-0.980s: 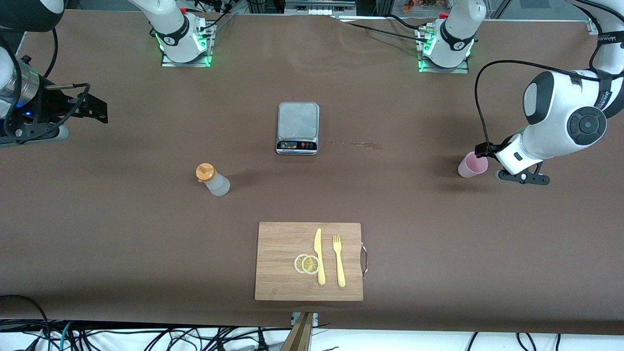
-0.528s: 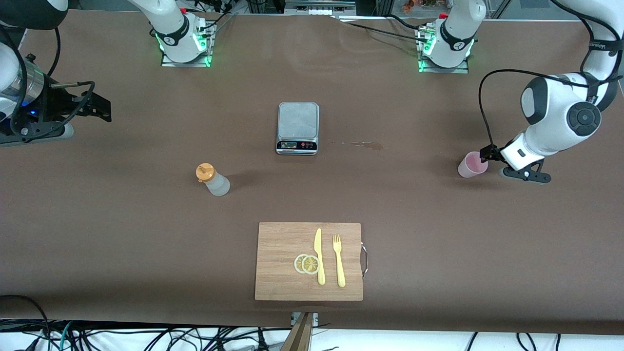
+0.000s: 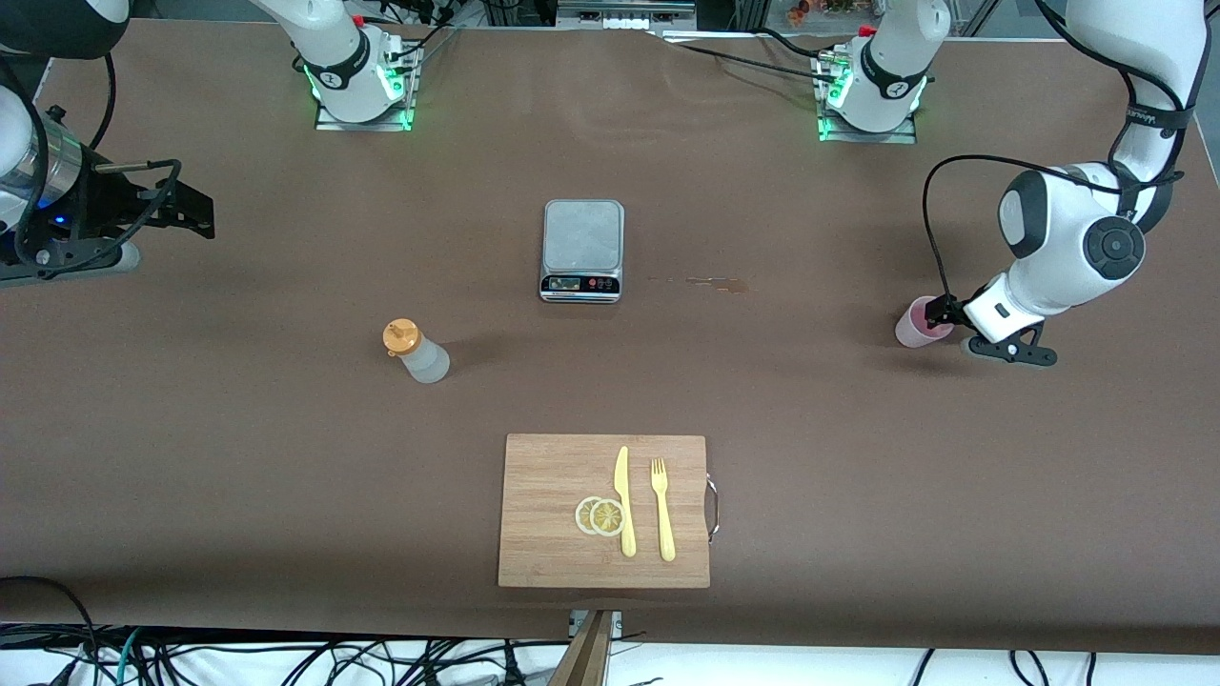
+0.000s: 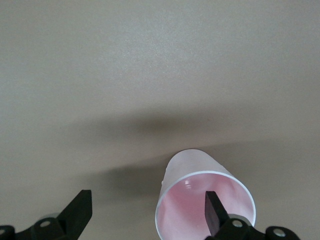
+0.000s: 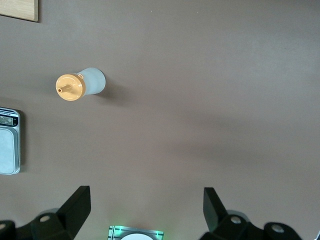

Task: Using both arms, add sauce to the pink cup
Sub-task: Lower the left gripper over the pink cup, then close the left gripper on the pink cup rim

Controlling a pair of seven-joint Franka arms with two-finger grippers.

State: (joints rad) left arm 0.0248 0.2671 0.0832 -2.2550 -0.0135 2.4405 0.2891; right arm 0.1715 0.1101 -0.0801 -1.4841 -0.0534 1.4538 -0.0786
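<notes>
The pink cup [image 3: 917, 323] stands upright on the brown table at the left arm's end. My left gripper [image 3: 942, 311] is open right at the cup's rim. In the left wrist view [image 4: 145, 216] one finger [image 4: 215, 219] shows over the cup's mouth [image 4: 192, 197] and the other finger [image 4: 77, 214] is well outside the cup. The sauce bottle [image 3: 416, 351] with its orange cap stands toward the right arm's end, untouched. My right gripper [image 3: 189, 211] is open and empty, up over the table's right-arm end. The right wrist view [image 5: 145, 212] shows the bottle [image 5: 80, 85] from above.
A grey kitchen scale [image 3: 582, 250] sits mid-table, with a small stain [image 3: 710, 282] beside it. A wooden cutting board [image 3: 553, 467] nearer the front camera carries a yellow knife [image 3: 623, 500], a fork [image 3: 661, 510] and lemon slices [image 3: 600, 515].
The left arm has swung in toward the pink cup, bringing its gripper to the rim. The right arm has barely moved. The cup and the bottle have not moved.
</notes>
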